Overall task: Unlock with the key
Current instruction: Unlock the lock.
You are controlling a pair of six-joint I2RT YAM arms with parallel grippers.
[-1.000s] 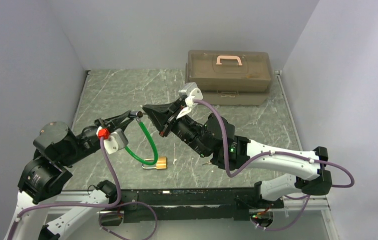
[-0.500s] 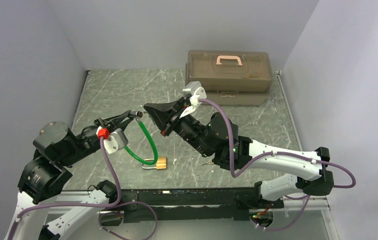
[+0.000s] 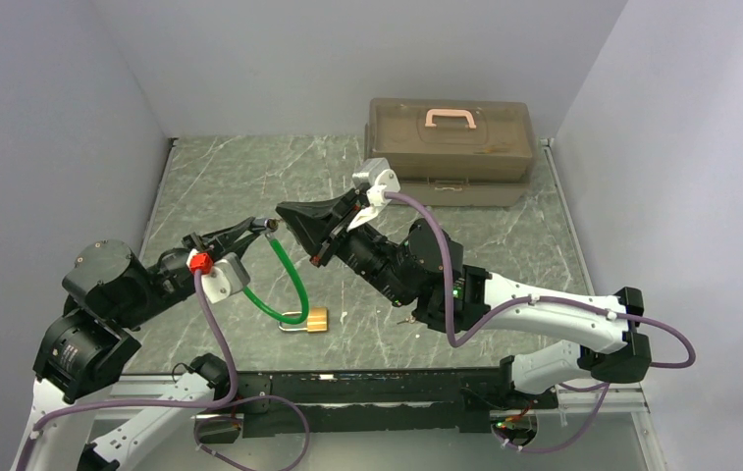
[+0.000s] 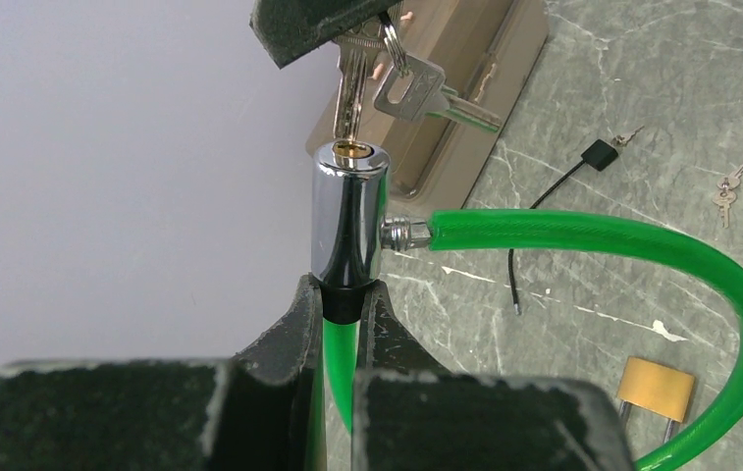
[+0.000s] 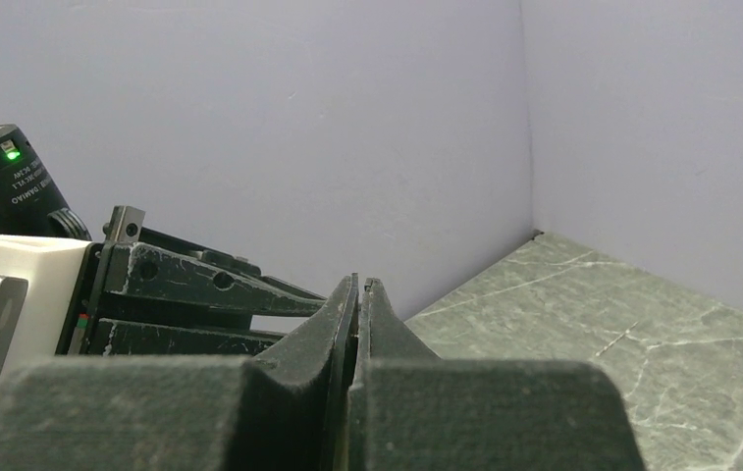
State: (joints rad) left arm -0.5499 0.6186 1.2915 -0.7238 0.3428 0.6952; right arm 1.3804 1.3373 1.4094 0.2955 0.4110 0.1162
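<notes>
- Key (image 4: 347,93) held sideways in the right gripper (image 4: 320,18), which is clenched on its head. A second key on the same ring dangles off to the side.
- The key's tip sits right at the brass keyway at the end of the chrome lock cylinder (image 4: 349,221). I can't tell whether it has gone in or is only touching the mouth.
- Left gripper (image 4: 343,294) is clamped on the neck of that cylinder and holds it about level in the air. The green cable (image 4: 593,231) loops out from the cylinder's side and back toward the left gripper.
- My read is that this is the insertion step: the key is lined up but not yet seated, and nothing has turned.
- Next it needs a straight push along the cylinder's axis, then a twist of the right wrist while the left arm holds firm. Any tilt would likely jam the blade, and the loose second key could catch on the rim.
- Below is a dark green marble-look table (image 3: 239,177).
- A brass padlock (image 3: 317,319) lies below the cable.
- A small spare key bunch (image 4: 727,191) and a little black tag on a thin wire (image 4: 598,152) lie well apart from the padlock.
- An olive toolbox (image 3: 451,137) with a pink handle stands at the back, with plain pale walls on three sides.
</notes>
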